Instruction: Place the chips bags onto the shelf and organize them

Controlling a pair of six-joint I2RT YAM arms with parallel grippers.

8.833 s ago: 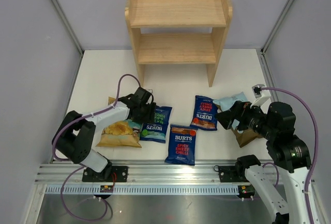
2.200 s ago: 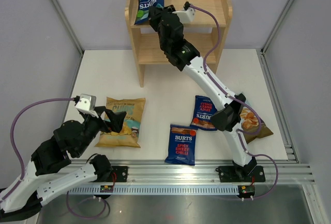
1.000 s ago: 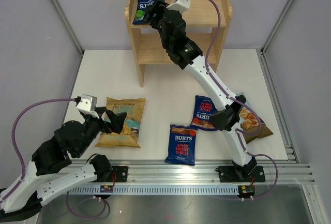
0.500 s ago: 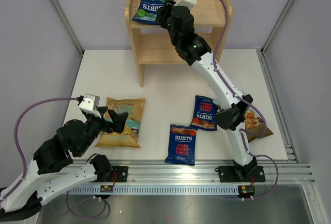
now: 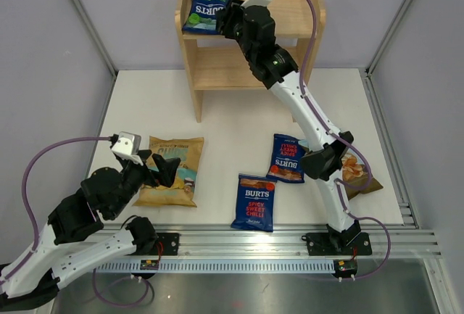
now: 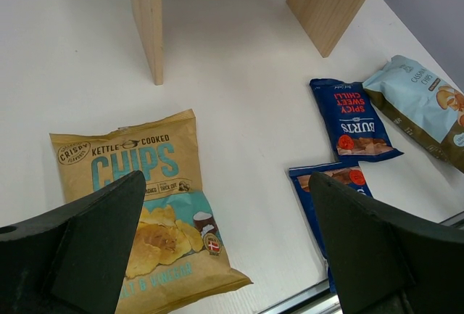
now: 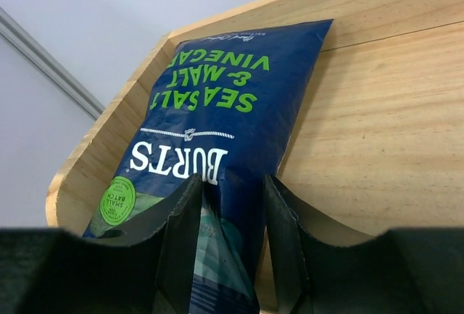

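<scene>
Currently right end effector (image 7: 233,187) releasing green-lettered Burts bag (image 7: 217,111) on shelf (image 5: 290,9), left end effector (image 6: 225,183) spread above tan bag (image 6: 156,183).

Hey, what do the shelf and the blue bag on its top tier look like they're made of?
The shelf looks like unpainted light wood, matt, with visible grain lines. The blue Burts bag looks like thin printed plastic or foil film, faintly glossy and creased; which film I cannot tell. The right end effector is releasing one edge.

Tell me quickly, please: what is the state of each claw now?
Left claw: open, holding nothing.
Right claw: partly open and still opening, letting go of the lower edge of the Sea Salt Burts bag, which lies on top of the shelf.
</scene>
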